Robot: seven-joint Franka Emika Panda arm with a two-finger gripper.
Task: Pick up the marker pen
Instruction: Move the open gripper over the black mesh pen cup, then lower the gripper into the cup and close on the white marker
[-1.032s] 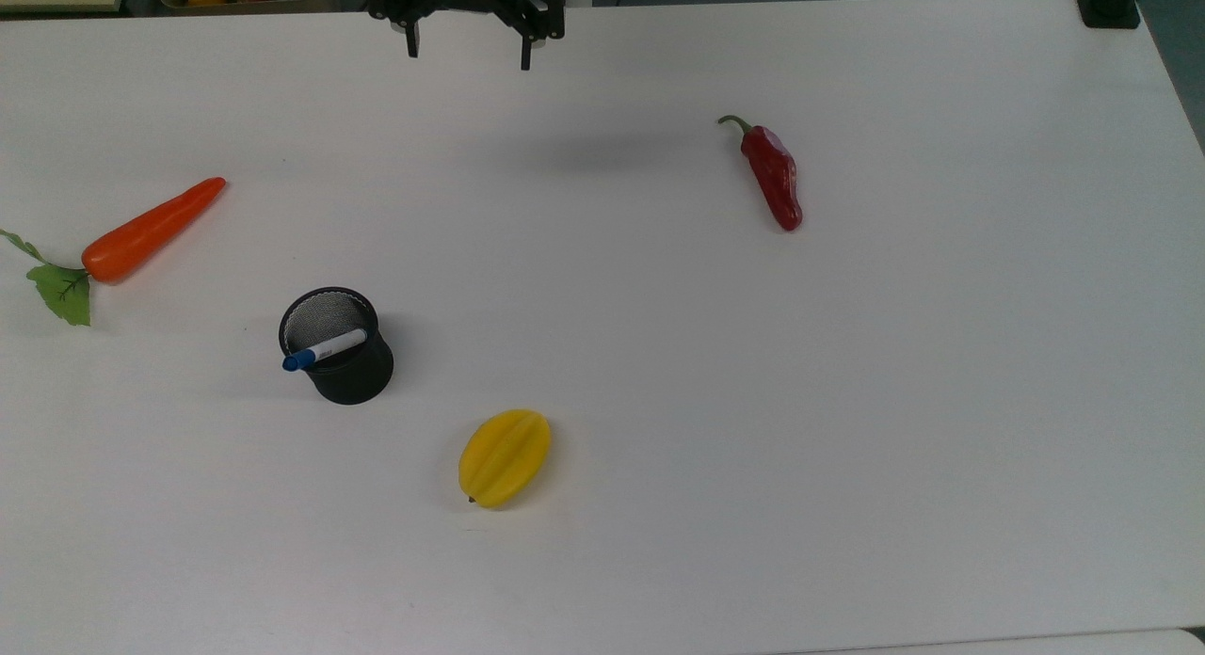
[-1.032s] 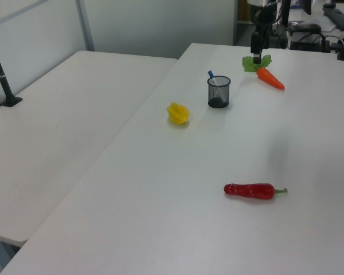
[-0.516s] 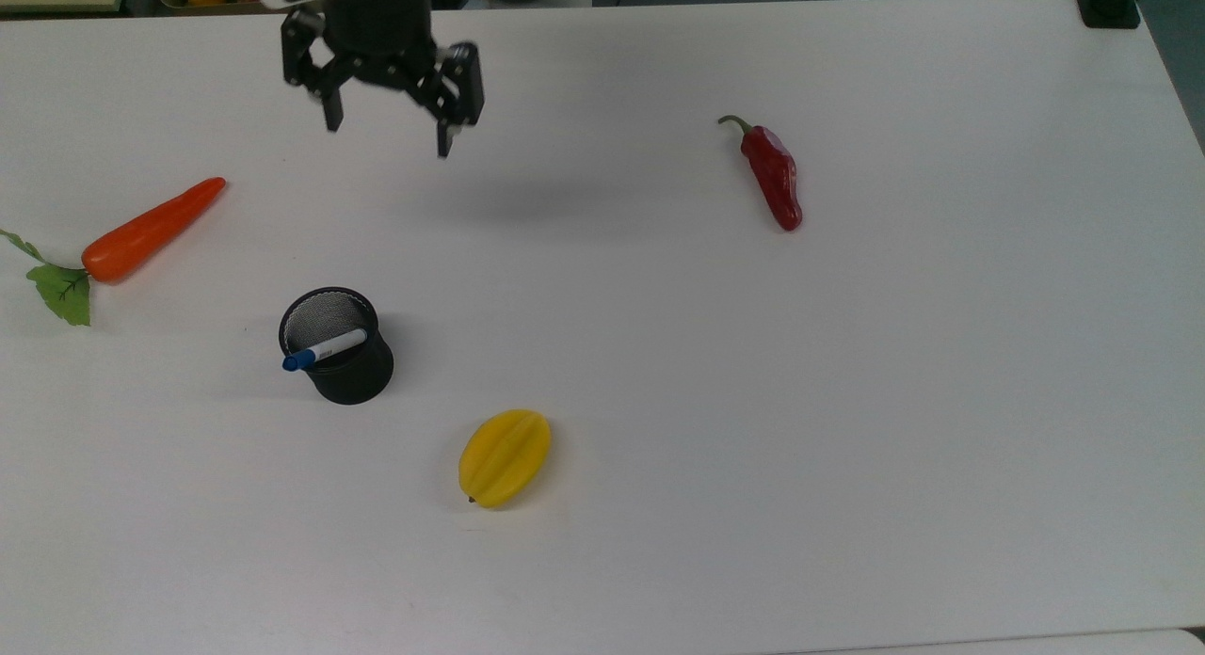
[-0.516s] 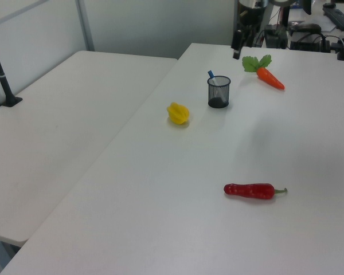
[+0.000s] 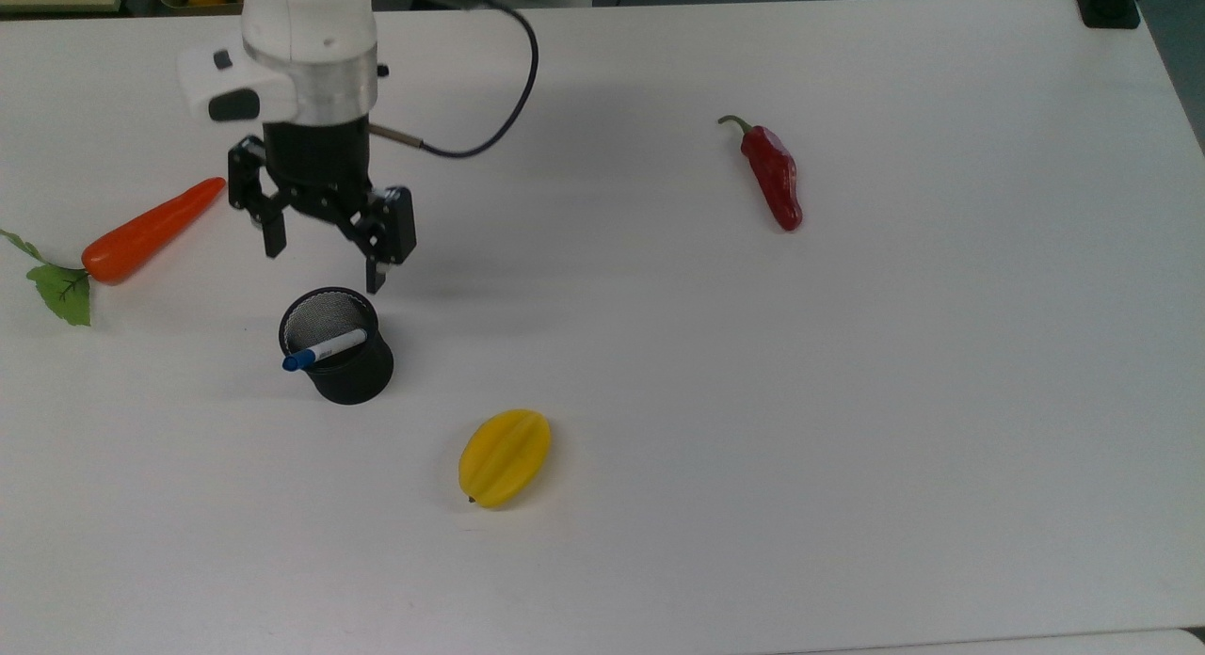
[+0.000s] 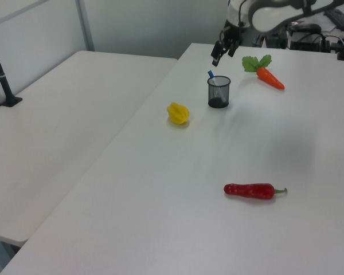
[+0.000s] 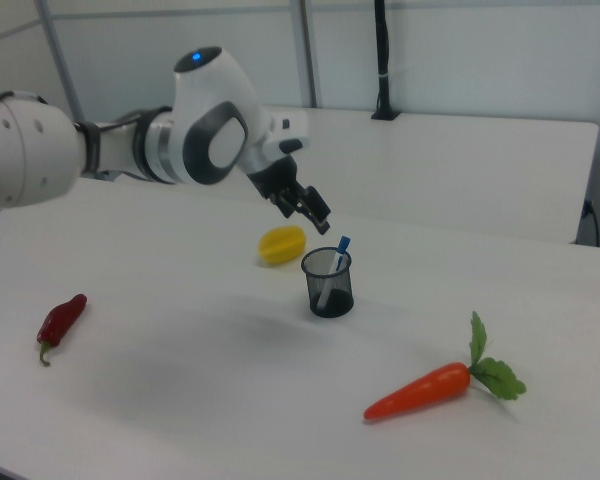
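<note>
Top view: marker pen [image 5: 325, 349] leaning inside mesh cup [image 5: 350, 377].

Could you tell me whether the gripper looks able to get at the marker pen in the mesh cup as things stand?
Probably yes: the open gripper hangs near the marker pen, whose blue cap pokes above the mesh cup rim with nothing over it.

One marker pen [image 5: 325, 348], one mesh cup [image 5: 353, 377], one carrot [image 5: 151, 230], one chilli [image 5: 774, 175], one yellow fruit [image 5: 505, 457].

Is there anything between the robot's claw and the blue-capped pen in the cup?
No. In the top view, only bare white table separates the open gripper from the blue-capped white marker pen in the black mesh cup.
</note>
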